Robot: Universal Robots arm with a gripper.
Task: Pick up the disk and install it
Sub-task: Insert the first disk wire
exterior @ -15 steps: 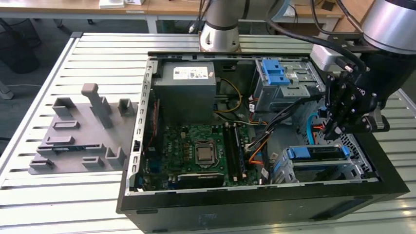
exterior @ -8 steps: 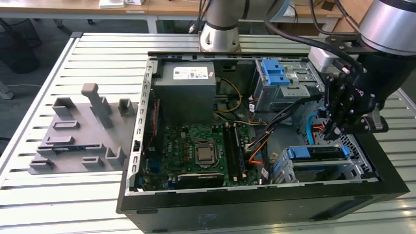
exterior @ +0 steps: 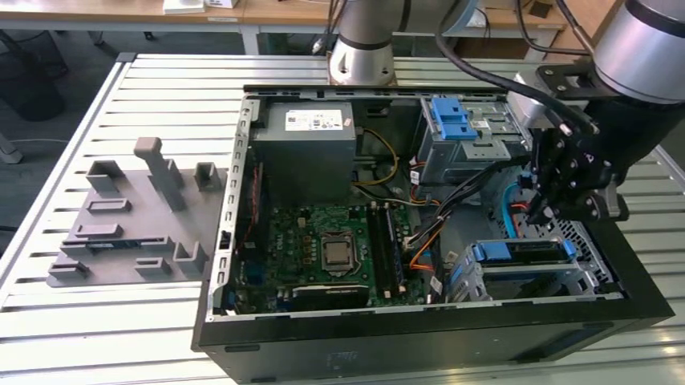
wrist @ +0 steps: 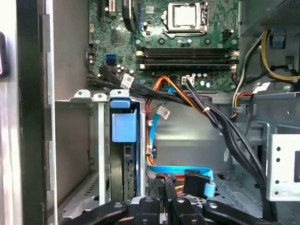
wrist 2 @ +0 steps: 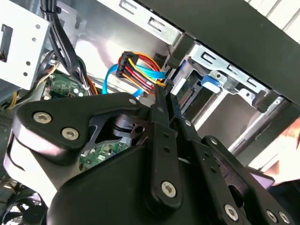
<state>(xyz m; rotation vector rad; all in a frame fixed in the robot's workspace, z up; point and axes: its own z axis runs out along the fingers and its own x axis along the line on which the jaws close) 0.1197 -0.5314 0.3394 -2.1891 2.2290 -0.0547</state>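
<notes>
An open computer case (exterior: 428, 321) lies on the slatted counter (exterior: 139, 321). The disk (exterior: 516, 251), blue-bracketed, sits in the grey drive cage (exterior: 583, 277) at the case's corner. The hand (exterior: 557, 210) hovers just above it, its fingers (wrist 2: 161, 110) pressed together, holding nothing.
</notes>
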